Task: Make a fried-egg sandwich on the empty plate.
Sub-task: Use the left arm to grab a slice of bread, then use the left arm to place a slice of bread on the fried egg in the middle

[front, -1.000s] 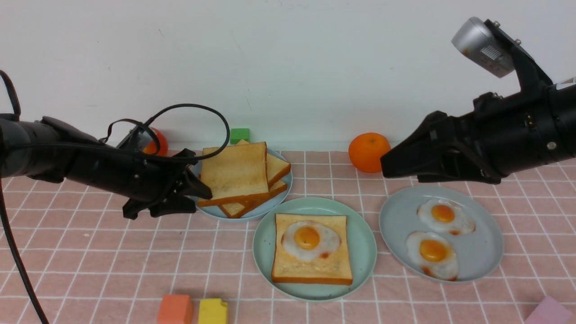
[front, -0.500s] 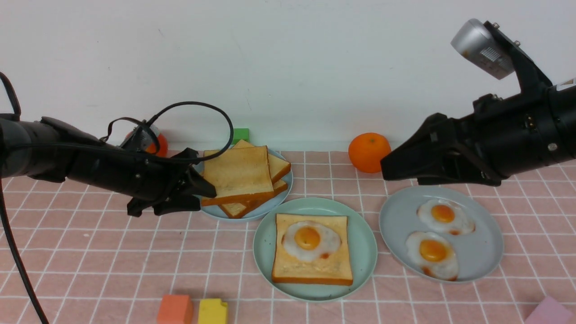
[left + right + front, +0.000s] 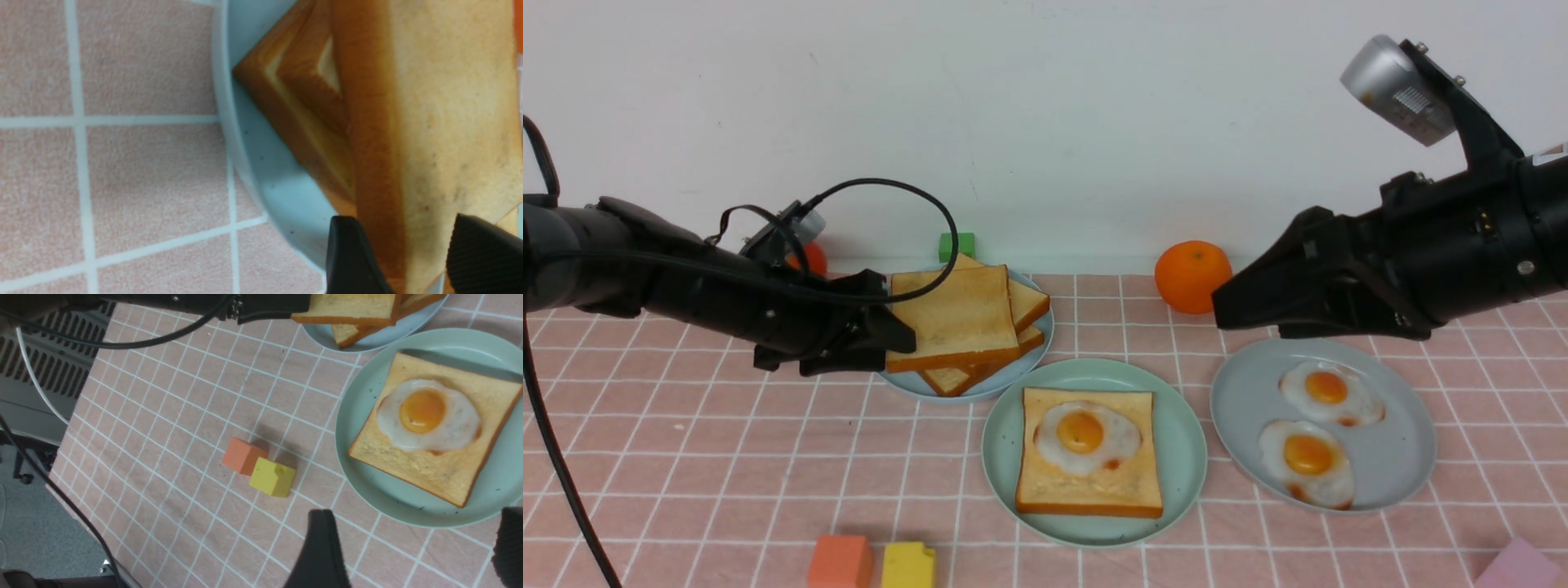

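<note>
My left gripper [image 3: 897, 339] is still part open around the left edge of the top toast slice [image 3: 956, 314], which rests on the stack on the pale-blue plate [image 3: 915, 389]. The slice lies about as it did a second ago, so the lift has not begun yet. The base toast [image 3: 1086, 490] and egg [image 3: 1082, 433] lie on the mint-green plate [image 3: 1184, 441], with no lid yet. My right gripper [image 3: 1221, 309] hangs wide open and empty.

Pink white-gridded cloth [image 3: 686, 457], mint-green plate [image 3: 1188, 445], golden toast [image 3: 952, 318], orange-yolked egg [image 3: 1086, 437].

Left gripper [image 3: 898, 322] higher (top toast [image 3: 954, 314] about unchanged)
</note>
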